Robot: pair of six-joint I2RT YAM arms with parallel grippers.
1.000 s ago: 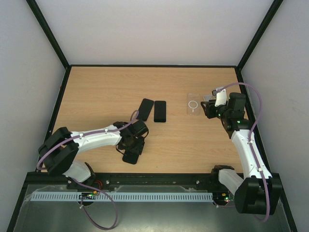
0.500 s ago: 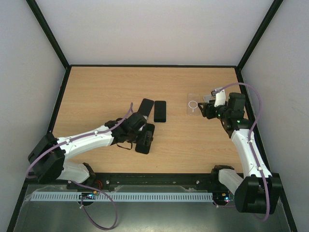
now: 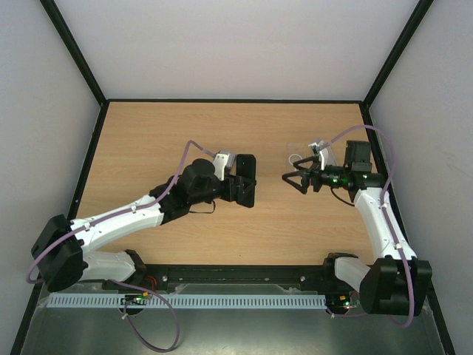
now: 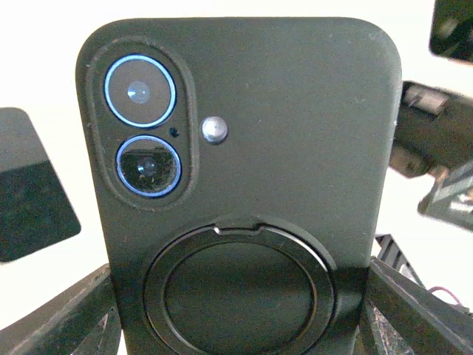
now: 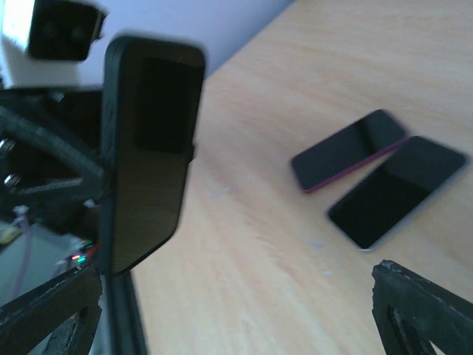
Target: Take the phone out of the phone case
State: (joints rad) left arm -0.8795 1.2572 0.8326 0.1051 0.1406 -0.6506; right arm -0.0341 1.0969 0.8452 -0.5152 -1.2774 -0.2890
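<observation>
The phone sits in its black phone case, held upright off the table; the case back shows two blue-ringed lenses and a round ring. My left gripper is shut on the case's long sides, with one finger at each edge beside the ring. From above, the cased phone hangs at mid-table in front of the left gripper. My right gripper points left at it from a short gap away, open and empty. In the right wrist view the cased phone stands at the left, beyond the open right gripper.
Two bare dark phones lie side by side on the wood, one red-edged and one black. A clear case with a white ring lies just behind the right gripper. Black frame rails border the table.
My left arm lifted the cased phone from the near table and carried it right and farther out. My right gripper opened wide and swung left from the clear case toward the phone.
</observation>
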